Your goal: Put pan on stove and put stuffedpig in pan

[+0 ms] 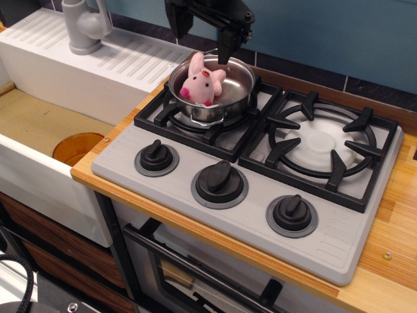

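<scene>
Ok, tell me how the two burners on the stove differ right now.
The left burner carries the steel pot with the pink pig inside; the right burner is bare, its white disc showing. The open gripper hangs above the left burner, nothing above the right. Both have black grates.

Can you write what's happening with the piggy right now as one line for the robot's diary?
stuffedpig: in pan | pan: on stove left burner | gripper: open, above pan, holding nothing

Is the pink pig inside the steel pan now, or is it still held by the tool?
Inside. The stuffedpig sits in the pan on the left burner of the stove. The tool is above it, open, not touching.
</scene>
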Motion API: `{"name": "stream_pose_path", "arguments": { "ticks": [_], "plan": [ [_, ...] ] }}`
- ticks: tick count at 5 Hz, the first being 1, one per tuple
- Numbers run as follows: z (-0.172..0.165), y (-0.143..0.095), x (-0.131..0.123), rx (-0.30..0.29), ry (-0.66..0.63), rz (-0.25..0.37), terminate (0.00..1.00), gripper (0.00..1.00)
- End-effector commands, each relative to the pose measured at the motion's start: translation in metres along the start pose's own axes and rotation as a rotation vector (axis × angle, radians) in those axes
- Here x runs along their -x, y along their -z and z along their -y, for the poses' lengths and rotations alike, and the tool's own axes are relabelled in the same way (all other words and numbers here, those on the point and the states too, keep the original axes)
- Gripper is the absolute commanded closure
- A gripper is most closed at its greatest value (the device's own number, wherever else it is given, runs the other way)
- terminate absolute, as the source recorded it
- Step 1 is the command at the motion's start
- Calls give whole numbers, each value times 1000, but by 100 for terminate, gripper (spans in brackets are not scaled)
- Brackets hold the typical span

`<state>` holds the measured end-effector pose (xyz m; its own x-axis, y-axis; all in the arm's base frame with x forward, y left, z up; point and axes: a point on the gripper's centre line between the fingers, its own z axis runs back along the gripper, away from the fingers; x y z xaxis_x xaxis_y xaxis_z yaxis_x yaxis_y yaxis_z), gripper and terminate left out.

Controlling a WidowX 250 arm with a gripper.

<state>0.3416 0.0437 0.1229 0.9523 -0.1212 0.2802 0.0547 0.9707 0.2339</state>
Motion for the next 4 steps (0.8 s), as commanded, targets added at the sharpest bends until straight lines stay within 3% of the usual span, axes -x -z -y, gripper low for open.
{"name": "stream_pose_path", "arguments": {
  "ticks": [1,3,4],
  "plan": [
    [1,-22,-14,4,-1,27,0,0],
    [1,-22,-14,36,5,-7,0,0],
    [2,-19,-18,1,20,-62,100,0]
  ]
}}
